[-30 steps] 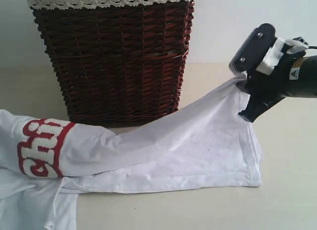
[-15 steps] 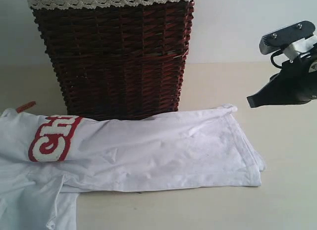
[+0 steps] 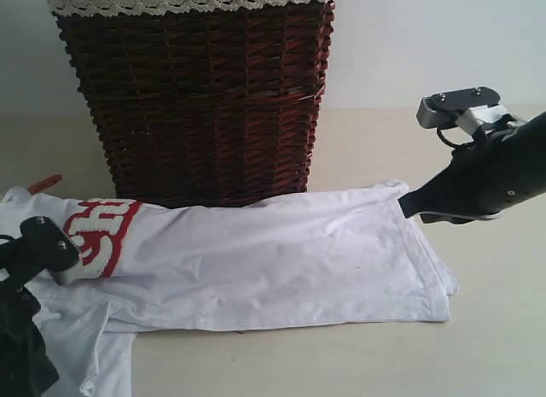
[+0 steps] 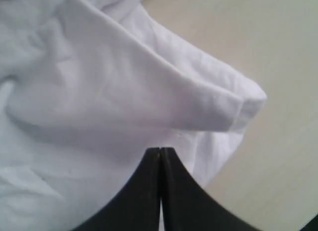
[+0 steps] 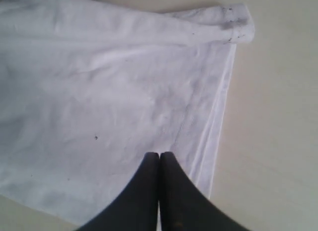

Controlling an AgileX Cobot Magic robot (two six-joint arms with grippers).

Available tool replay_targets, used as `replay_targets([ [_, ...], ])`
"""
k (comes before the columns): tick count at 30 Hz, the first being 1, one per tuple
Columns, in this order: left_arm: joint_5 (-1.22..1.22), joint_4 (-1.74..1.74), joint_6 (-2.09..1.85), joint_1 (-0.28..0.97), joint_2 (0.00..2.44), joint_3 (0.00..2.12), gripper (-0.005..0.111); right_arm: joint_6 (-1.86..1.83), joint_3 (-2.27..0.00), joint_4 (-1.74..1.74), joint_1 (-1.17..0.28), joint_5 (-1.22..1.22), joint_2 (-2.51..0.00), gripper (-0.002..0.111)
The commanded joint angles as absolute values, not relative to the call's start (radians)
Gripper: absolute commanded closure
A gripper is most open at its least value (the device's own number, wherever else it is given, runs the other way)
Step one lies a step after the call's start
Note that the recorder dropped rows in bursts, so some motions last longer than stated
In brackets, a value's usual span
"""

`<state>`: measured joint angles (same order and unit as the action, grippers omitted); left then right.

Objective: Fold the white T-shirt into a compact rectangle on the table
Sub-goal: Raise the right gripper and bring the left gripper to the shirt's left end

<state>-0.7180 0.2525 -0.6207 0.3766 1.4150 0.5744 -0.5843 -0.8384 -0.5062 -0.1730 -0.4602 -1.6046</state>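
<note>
The shirt (image 3: 273, 260) lies flat on the table (image 3: 495, 329), at 6 o'clock from the basket (image 3: 196, 98); its long axis runs 9 to 3 o'clock, letters (image 3: 98, 235) toward 9, hem (image 3: 431, 273) toward 3; left gripper (image 4: 160, 151) and right gripper (image 5: 159, 154) are both clenched empty over cloth, perhaps touching it.

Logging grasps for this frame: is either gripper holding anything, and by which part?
Nothing is held. The left gripper and the right gripper are both shut with no cloth between the jaws; the shirt lies loose on the table.
</note>
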Motion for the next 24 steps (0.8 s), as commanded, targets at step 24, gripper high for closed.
replay_targets([
  [24, -0.922, 0.175, -0.624, 0.547, 1.709, 0.562, 0.107, -0.601, -0.866, -0.549, -0.174, -0.43, -1.66, 0.108],
])
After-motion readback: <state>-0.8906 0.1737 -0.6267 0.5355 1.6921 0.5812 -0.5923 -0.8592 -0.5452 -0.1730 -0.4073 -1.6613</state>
